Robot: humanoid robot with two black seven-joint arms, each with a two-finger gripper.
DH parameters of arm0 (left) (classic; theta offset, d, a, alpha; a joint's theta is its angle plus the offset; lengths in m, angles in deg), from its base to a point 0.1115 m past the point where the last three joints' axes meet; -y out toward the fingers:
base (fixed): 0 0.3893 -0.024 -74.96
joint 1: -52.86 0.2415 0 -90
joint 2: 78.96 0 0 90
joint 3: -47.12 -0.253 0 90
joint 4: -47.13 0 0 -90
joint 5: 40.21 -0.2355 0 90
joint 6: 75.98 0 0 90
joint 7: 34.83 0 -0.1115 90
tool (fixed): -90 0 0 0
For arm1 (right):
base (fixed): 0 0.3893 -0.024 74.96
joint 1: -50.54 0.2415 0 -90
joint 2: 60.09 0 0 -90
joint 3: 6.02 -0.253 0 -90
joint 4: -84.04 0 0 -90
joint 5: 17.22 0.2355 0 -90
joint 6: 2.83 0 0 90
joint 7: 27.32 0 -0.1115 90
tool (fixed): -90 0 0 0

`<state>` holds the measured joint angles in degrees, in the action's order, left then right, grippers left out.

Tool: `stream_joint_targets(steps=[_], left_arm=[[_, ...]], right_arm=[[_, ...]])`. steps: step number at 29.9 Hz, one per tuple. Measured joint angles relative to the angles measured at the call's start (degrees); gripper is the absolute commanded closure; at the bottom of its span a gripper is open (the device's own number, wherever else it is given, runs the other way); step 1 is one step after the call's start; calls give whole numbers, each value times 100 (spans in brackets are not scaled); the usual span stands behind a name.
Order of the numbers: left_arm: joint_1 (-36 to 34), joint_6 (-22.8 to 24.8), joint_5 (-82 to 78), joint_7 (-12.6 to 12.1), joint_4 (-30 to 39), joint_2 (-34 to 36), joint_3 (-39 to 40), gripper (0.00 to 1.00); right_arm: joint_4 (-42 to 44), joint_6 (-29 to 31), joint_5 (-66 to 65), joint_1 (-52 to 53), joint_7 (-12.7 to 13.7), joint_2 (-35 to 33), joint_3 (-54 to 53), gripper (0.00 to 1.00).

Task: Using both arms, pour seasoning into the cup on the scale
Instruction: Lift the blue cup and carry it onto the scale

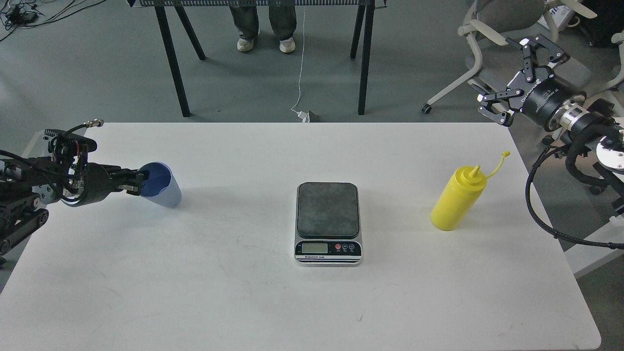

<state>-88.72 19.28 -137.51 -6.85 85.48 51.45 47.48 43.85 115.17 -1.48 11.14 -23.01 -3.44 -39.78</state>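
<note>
The light blue cup (161,187) is at the table's left, upright in my left gripper (139,181), which is shut on its rim and holds it slightly raised. The scale (327,222) lies flat at the table's middle, its dark platform bare. The yellow seasoning bottle (458,197) stands upright at the right, its cap strap hanging open. My right gripper (507,80) is open and empty, held high beyond the table's far right corner, well above and behind the bottle.
The white table (243,302) ends close to the right of the bottle. Black table legs (170,58) and a person's feet (265,45) are behind the table. An office chair (487,44) stands behind my right gripper.
</note>
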Motion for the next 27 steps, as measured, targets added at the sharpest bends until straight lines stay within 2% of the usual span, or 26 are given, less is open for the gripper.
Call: stream_joint_targets(steps=[11,15,27], left_arm=[[-360,183,-70,3,553,146,-8,95],[-608,388,-121,3,810,146,-8,94],[-979,624,-310,3,868,-492,-21,94]], right_arm=[[15,0,0,16,0,21,-8,1],[26,0,0,36,0,49,-9,1],[122,0,-8,212,6,69,-5,1]])
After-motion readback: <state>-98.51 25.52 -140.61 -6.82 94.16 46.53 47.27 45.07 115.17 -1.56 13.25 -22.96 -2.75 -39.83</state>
